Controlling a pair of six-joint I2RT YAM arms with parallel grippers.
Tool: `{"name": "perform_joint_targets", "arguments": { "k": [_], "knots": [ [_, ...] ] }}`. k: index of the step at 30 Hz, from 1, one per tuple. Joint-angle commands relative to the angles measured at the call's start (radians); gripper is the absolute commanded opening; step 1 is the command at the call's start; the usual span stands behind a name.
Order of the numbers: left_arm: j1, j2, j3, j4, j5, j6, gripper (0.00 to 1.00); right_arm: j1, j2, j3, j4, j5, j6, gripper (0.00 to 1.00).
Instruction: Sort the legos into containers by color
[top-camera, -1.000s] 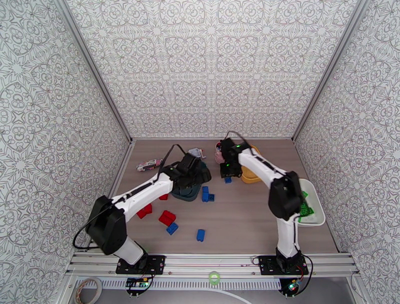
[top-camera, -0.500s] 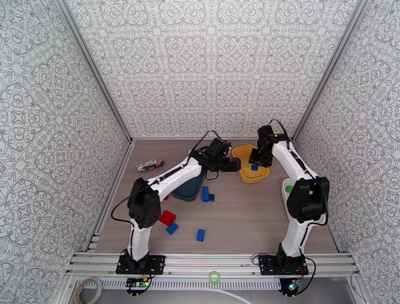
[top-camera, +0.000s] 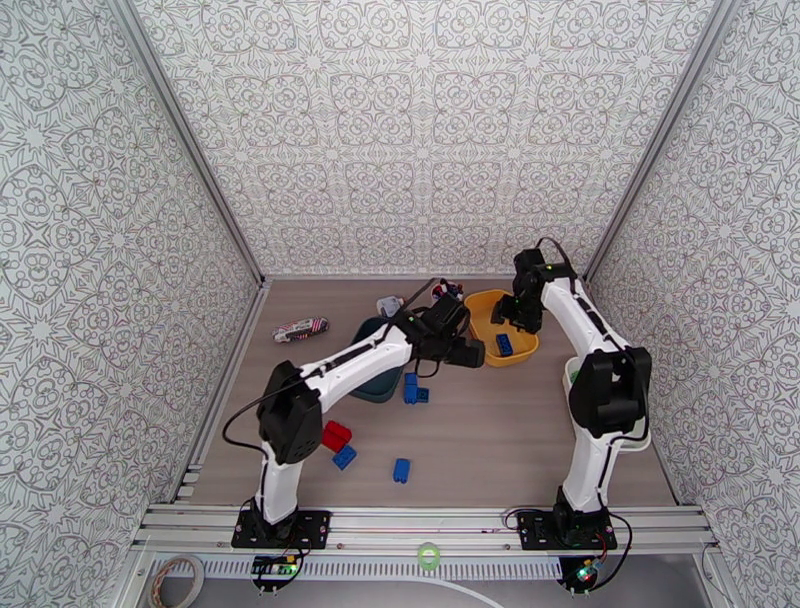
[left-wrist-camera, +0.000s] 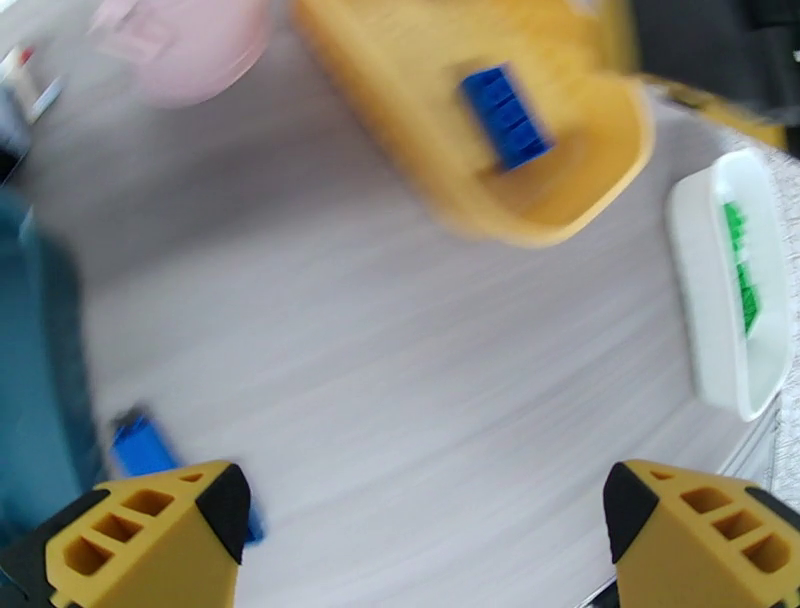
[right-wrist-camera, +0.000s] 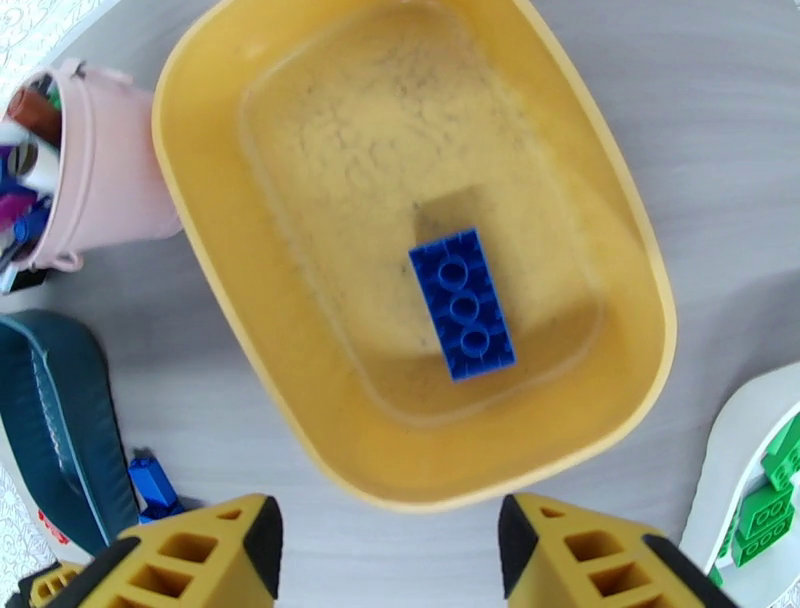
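Hovering above the yellow tray (right-wrist-camera: 420, 485) near the bench's far edge, the right jaws stand spread with nothing between them, apparently because the blue brick (right-wrist-camera: 462, 303) below already lies where blues belong. It rests flat on the tray floor, hollow side up, three round tubes showing. The left jaws, spread wide and empty, hang close by, likely bound for the loose blue bricks (top-camera: 413, 388) beside the teal tray (top-camera: 378, 384) — green bricks (right-wrist-camera: 765, 510) fill the white tray (right-wrist-camera: 735, 450) at the right edge

No legible text, label, brand or number found. Red marking (right-wrist-camera: 48, 525) beside dark teal tray (right-wrist-camera: 55, 420): too small to read. Print on striped packet (top-camera: 301, 329): unresolved.
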Motion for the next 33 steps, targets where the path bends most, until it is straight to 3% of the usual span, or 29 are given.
{"name": "perform_joint_targets", "arguments": {
  "k": [1, 5, 11, 17, 19, 25, 28, 33],
  "knots": [
    [0.018, -0.179, -0.176, 0.04, -0.094, -0.084, 0.99, 0.049, -0.134, -0.139, 0.044, -0.051, 0.032, 0.64],
    [0.05, -0.32, -0.336, 0.041, -0.153, -0.167, 0.99, 0.176, -0.208, -0.268, 0.076, -0.056, 0.065, 0.66],
    [0.12, -0.488, -0.505, -0.037, -0.198, -0.256, 0.99, 0.469, -0.285, -0.462, 0.171, -0.059, 0.194, 0.7],
    [0.254, -0.622, -0.641, -0.091, -0.158, -0.285, 0.99, 0.734, -0.257, -0.511, 0.23, -0.067, 0.334, 0.76],
    [0.341, -0.671, -0.695, -0.083, -0.112, -0.282, 0.99, 0.802, -0.229, -0.508, 0.25, -0.079, 0.375, 0.77],
    [0.588, -0.767, -0.779, -0.062, 0.05, -0.212, 0.99, 0.966, -0.115, -0.436, 0.217, -0.052, 0.524, 0.77],
    [0.644, -0.793, -0.782, -0.068, 0.081, -0.165, 0.99, 1.031, -0.048, -0.35, 0.135, 0.002, 0.596, 0.79],
    [0.687, -0.818, -0.82, -0.054, 0.143, -0.124, 0.99, 1.077, 0.039, -0.323, 0.149, 0.026, 0.7, 0.8]
  ]
}}
